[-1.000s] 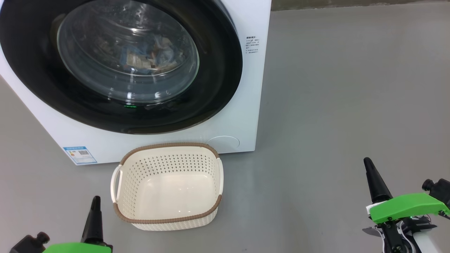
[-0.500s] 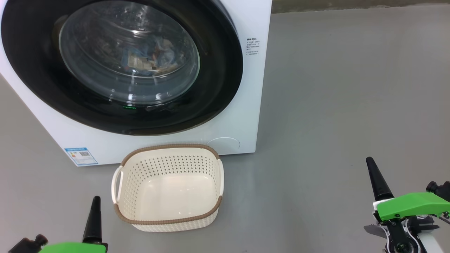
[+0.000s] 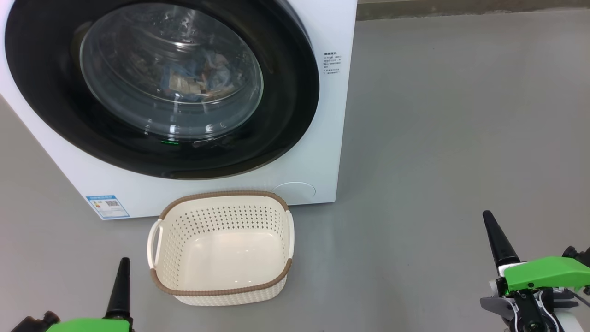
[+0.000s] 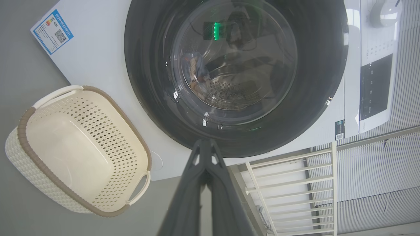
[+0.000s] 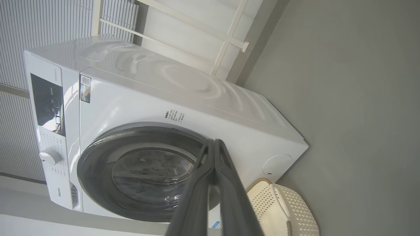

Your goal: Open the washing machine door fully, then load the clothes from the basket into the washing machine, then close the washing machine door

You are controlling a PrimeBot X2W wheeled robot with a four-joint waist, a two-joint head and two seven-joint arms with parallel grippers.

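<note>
Both grippers low with fingers pressed together; door shut, clothes inside.
Left gripper [image 3: 123, 276] sits at lower left, fingers together, gripping nothing, just left of the basket's near corner; right gripper [image 3: 495, 240] at lower right, fingers likewise together, gripping nothing, well apart from the basket; basket [image 3: 221, 292] stands on the grey floor [image 3: 438, 138] just in front of the washing machine [image 3: 322, 138], bare bottom showing; washing machine door [image 3: 286, 92] lies flush against the front; clothes [image 3: 193, 76] show through its glass, in the drum.
</note>
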